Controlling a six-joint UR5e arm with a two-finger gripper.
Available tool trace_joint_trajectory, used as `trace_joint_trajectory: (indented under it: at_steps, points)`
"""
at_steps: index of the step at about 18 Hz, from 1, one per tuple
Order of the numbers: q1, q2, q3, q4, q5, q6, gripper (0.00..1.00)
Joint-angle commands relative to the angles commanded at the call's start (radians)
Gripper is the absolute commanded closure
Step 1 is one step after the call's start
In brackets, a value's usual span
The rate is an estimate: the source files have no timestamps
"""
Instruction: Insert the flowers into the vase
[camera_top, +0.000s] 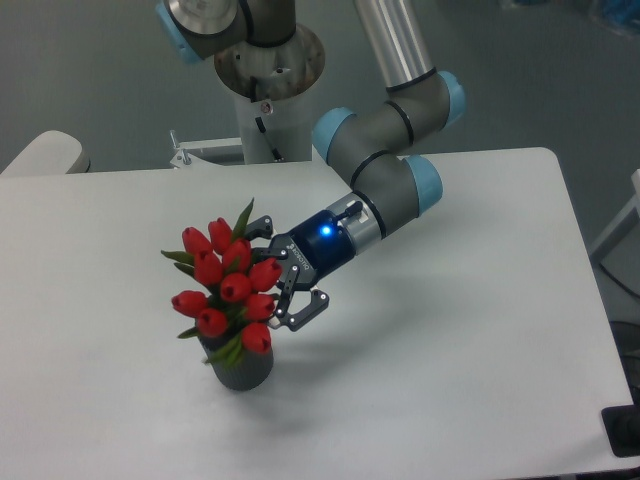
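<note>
The flowers (228, 285), a tight bunch of red tulip buds with green leaves, stand with their stems down in the vase (243, 372), a small dark grey cylinder on the white table. The bunch leans slightly left and hides the vase's mouth. My gripper (274, 276) is right beside the bunch on its right, pointing left. Its jaws are spread wide, with one finger (262, 227) above and one (298, 312) below. The buds overlap the fingertips, so I cannot tell if they touch the flowers.
The white table (460, 350) reaches a front edge near the bottom and a right edge at the far right. The robot's base (268, 70) stands behind the table's back edge. A pale rounded object (45, 155) sits at the back left.
</note>
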Motion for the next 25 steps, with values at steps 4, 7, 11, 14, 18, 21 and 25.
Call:
trace_joint_trajectory:
  at_steps: [4,7,11,14,18,21,25]
  points:
    - [0.018,-0.002,-0.006,0.0,0.006,0.025,0.0]
    - [0.018,0.0,-0.008,0.0,0.008,0.029,0.0]
    - [0.018,0.006,-0.009,0.003,0.011,0.029,0.0]
    - [0.025,0.009,-0.024,0.006,0.012,0.034,0.0]
    - [0.031,0.026,-0.052,0.005,0.012,0.115,0.0]
    - [0.029,0.046,-0.063,0.005,0.037,0.117,0.0]
    - [0.029,0.049,-0.058,0.005,0.041,0.117,0.0]
